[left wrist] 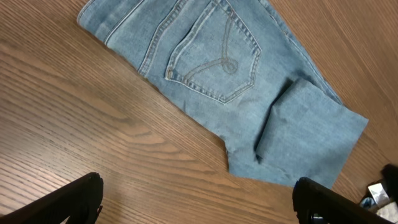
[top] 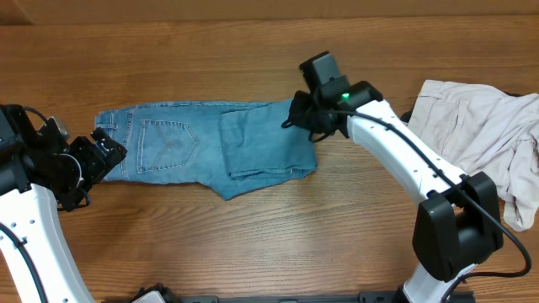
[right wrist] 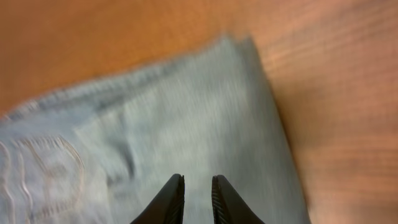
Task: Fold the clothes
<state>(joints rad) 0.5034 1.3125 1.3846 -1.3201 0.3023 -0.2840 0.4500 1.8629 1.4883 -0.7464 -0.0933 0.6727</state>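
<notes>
Fingers (right wrist: 197, 200) of the right arm, seemingly near-closed, over one jeans (top: 202, 147).

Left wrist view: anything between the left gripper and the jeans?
Nothing: bare wood table between the left gripper, jaws wide, and the jeans.

Jeans (top: 202, 148) (left wrist: 236, 81) (right wrist: 186, 137) — light blue washed denim, tan stitching, lying flat on the wood table, long axis left to right in the overhead view. Waistband at the left end, one back patch pocket face up beside it. Legs folded back over the right half — a doubled layer with a squared edge.
</notes>
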